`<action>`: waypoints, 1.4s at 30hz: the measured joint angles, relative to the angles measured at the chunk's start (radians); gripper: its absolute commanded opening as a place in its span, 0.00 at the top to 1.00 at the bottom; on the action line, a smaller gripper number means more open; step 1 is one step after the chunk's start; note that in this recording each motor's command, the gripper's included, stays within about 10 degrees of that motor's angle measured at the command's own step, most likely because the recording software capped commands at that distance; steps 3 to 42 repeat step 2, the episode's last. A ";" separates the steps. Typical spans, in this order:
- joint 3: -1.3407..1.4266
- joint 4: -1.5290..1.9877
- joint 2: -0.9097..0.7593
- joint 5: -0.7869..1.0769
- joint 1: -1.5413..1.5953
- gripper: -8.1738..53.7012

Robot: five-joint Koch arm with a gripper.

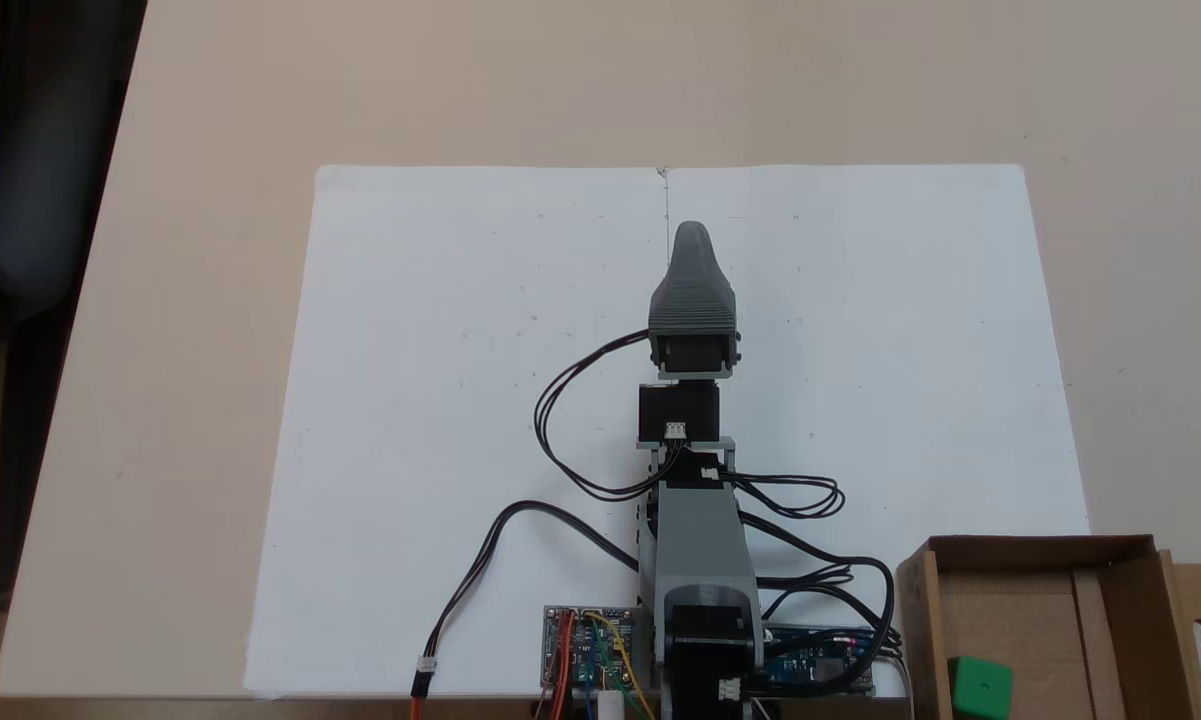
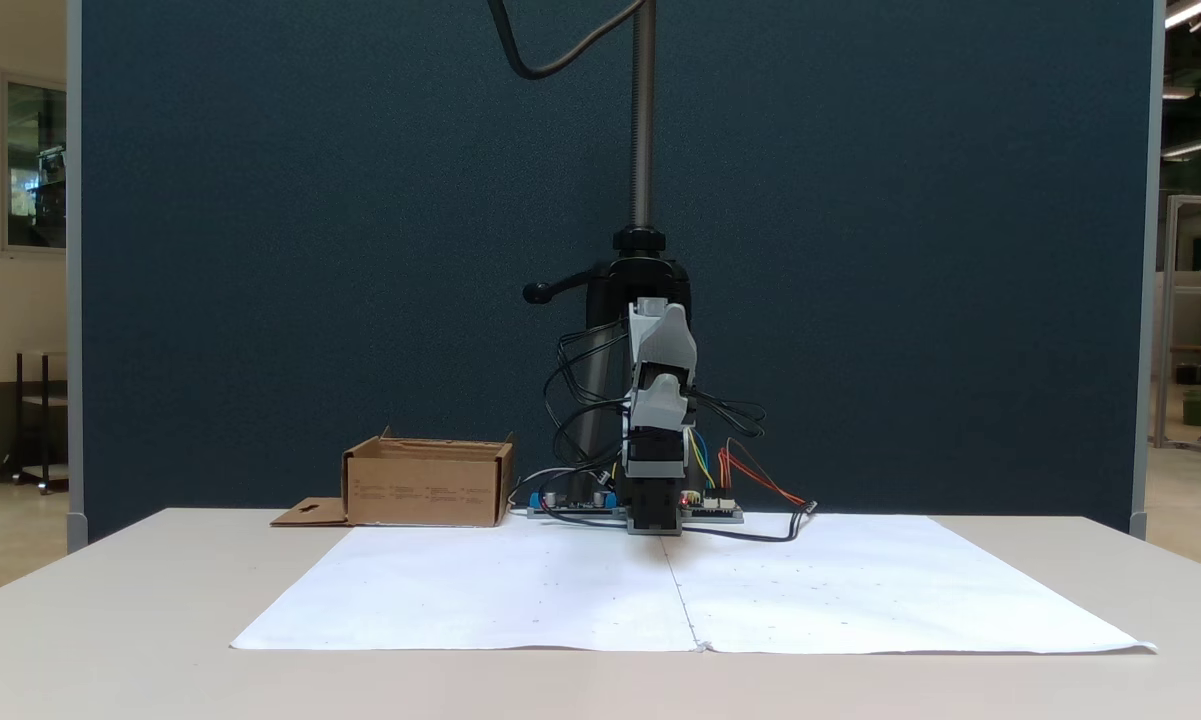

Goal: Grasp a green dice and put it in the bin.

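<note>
Your green dice [image 1: 980, 687] sits inside the bin [image 1: 1138, 600], at the near right corner of a fixed view, beside the arm's base. Your gripper [image 1: 693, 232] hangs over the middle of the white paper sheet [image 1: 440, 400], well apart from the bin, nothing visibly in it. Its jaws overlap in both fixed views, so you cannot tell how far apart they stand.

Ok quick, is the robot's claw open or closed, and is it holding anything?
Gripper: the jaws are partly open, with nothing between them. The green dice already sits inside the bin.
</note>
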State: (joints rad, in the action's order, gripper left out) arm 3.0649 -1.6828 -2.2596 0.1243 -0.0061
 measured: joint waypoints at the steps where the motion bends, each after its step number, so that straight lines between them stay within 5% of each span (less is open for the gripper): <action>1: 0.000 0.011 0.000 -0.041 0.000 0.23; 42: 0.000 0.012 0.000 -0.051 0.000 0.23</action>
